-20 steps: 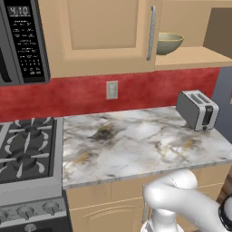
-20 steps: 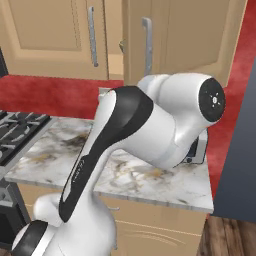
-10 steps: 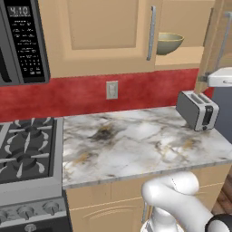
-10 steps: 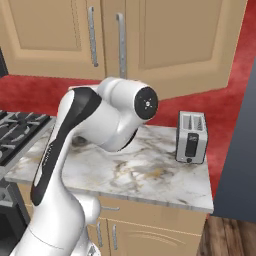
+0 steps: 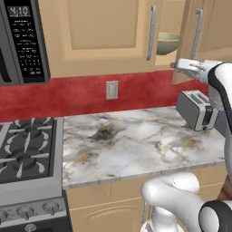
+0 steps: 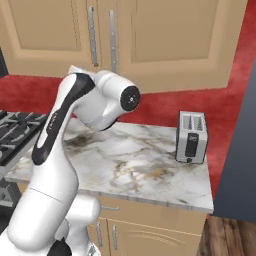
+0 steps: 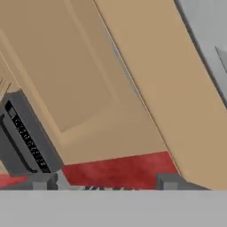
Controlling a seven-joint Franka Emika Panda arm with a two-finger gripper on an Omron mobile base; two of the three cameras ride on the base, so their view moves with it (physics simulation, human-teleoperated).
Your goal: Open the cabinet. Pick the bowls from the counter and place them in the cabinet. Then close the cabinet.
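The white arm rises from its base, bends at a dark-jointed elbow and reaches up and forward. In the left base view its hand sits at about 2 o'clock. The gripper (image 7: 105, 184) stands with jaws spread wide, fingertips (image 7: 42, 182) well apart, holding nothing.

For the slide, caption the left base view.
Bowl shelved behind the cabinet's nearly shut right door; open tool just below it.

Soft, even light is filling the rendered scene, with no glare. A faint shadow is lying under the cabinet (image 5: 113, 36) on the red wall (image 5: 81, 93). Both base views are looking sharp. The hand view is looking about as clear, with distinct edges.
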